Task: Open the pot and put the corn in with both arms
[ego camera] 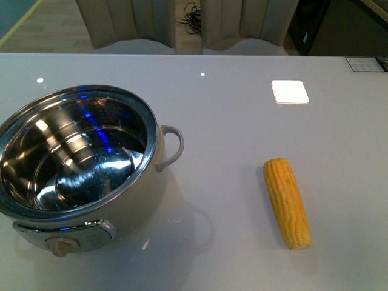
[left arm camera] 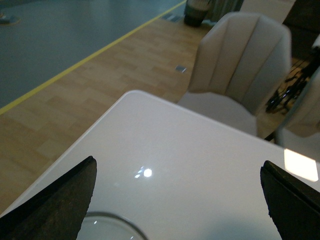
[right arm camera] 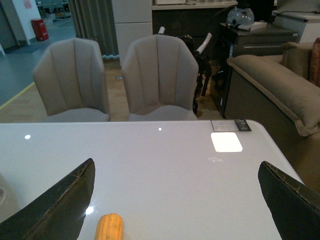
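Two things rest on the white desk (ego camera: 242,121) in the front view. The pot (ego camera: 144,200) stands open at the left, and its steel inside is bare. The corn (ego camera: 287,202) lies flat at the right, well apart from the pot. In the left wrist view, the left hand (left arm camera: 178,165) is spread wide and grasps nothing, above a desk corner. In the right wrist view, the right hand (right arm camera: 176,164) is also released and empty. One end of the corn shows between its fingers, untouched on the desk.
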`<state>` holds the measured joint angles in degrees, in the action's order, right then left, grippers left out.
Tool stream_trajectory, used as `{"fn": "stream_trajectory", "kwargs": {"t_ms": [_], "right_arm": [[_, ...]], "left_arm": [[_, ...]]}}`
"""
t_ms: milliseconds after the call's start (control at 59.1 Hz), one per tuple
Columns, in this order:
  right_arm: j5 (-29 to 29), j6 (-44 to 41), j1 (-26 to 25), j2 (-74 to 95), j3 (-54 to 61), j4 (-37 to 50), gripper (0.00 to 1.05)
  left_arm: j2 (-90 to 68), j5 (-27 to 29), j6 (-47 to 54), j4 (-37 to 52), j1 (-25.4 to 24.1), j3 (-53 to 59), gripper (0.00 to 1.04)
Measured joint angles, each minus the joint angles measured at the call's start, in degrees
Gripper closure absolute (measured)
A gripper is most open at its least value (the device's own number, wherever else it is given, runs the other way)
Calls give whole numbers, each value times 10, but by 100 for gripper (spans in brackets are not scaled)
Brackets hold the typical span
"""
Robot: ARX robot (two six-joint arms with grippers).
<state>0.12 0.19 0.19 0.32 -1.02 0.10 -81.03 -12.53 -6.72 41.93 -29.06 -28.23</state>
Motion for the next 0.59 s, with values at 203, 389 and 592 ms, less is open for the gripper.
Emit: {"fn": "stream_trajectory", "kwargs": {"t_ms": [203,389,592], "right_arm": [[0,0,0,0,0,0,9],[0,0,0,0,0,0,9],[0,0,0,0,0,0,9]], "left_arm": [[154,47,-21,-68,82,33,7],[246,85,-44,-123,138,73,7],[440,146,-96,-243,222,153,7]]}}
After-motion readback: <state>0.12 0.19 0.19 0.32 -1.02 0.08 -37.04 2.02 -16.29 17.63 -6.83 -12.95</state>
